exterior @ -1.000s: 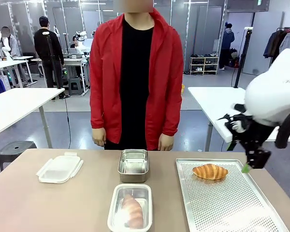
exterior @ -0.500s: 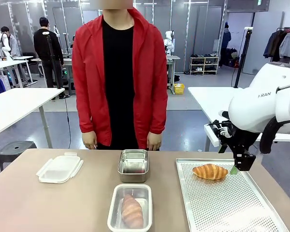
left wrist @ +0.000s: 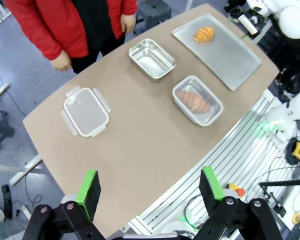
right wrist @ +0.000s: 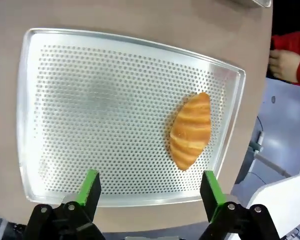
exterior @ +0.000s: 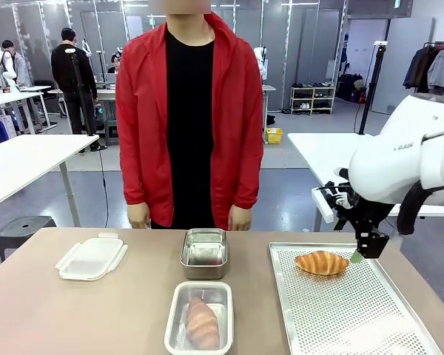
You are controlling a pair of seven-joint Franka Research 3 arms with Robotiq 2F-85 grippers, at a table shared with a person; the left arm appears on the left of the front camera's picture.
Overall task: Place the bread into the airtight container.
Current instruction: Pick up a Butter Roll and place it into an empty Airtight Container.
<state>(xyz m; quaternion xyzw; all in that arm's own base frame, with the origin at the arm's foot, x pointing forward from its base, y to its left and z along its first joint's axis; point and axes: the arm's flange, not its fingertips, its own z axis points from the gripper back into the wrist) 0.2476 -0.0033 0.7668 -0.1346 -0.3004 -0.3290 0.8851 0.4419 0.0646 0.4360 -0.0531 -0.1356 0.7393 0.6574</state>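
Gripper on the right arm (right wrist: 150, 192) spread wide, nothing between the green pads (right wrist: 90, 186), looking down on the perforated tray (right wrist: 100, 100). In the front view this right gripper (exterior: 364, 250) hangs over the tray's far right part, just beside the croissant (exterior: 322, 262) and above it; contact cannot be told. Croissant lies on the tray near its far edge, apart from the rim. Tray (exterior: 340, 314) sits on the right side of the table (exterior: 96, 310). Left of the tray, at the near edge, a clear airtight container (exterior: 229, 318) with a bread loaf (exterior: 202, 323) lying inside, a clear lid on it. Just behind that, an open steel container (exterior: 204, 253). Another clear lid (exterior: 91, 257) lies flat well off to the left. Person in a red jacket stands at the far side, hands (exterior: 138, 214) down by the table edge, touching nothing. Left gripper (left wrist: 150, 187) also wide apart, holding nothing, high above the table's near edge; from there the lid, both containers, loaf and tray with croissant all show below.
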